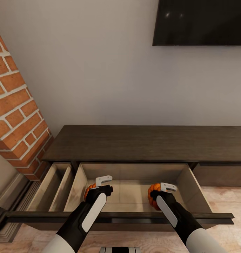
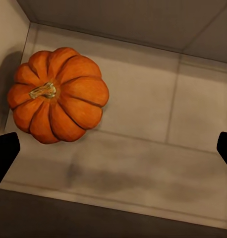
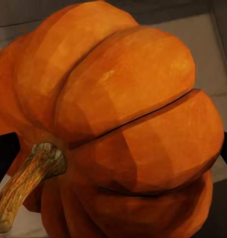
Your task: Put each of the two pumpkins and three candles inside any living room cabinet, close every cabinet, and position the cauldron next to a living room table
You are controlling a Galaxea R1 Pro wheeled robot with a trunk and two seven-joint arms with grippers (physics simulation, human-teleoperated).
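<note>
Long, low dark-brown wood cabinet (image 1: 145, 142) against a pale wall, its wide drawer (image 1: 134, 191) pulled open, light beige smooth interior exposed. A narrower compartment (image 1: 52, 188) at the drawer's left side, split by a lengthwise divider. Two bright orange ribbed round pumpkins inside the wide drawer. Left pumpkin (image 2: 58, 100) sits upright on the drawer floor, near the left inner wall, short tan-brown stem up, soft shadow beside it. Left gripper (image 2: 113, 148) hovers above the drawer floor, fingers spread wide, black tips (image 2: 4, 148) at the edges of the wrist view, pumpkin off to one side and not between them. Right pumpkin (image 3: 118, 129) lies close under the right gripper (image 1: 168, 188), tilted, gnarled stem pointing sideways; glossy faceted lobes. Black finger edges flank it on both sides; whether they press it, cannot tell. Red brick column (image 1: 15, 116) stands left of the cabinet; dark flat screen (image 1: 201, 21) on the wall above. Pale wood-plank floor (image 1: 225, 200).
</note>
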